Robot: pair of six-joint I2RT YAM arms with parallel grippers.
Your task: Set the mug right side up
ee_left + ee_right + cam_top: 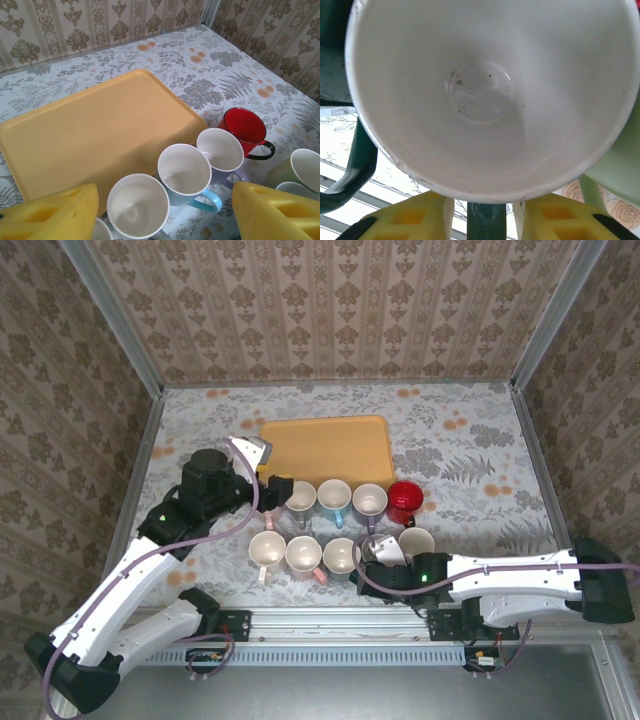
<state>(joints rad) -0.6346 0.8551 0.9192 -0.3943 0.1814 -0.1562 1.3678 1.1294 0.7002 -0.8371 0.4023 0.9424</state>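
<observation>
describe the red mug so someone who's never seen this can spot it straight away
Find the big orange tray; a row of mugs runs along its near edge. The red mug sits at the right end of that row. It alone is red inside and out, with a black handle; its neighbours are pale with white insides.

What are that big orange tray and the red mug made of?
The tray looks like moulded plastic: one even yellow-orange colour, matte, with rounded corners and a raised rim. The red mug is probably glazed ceramic: glossy red, a thick wall and a shiny black handle. Looks alone cannot confirm either.
</observation>
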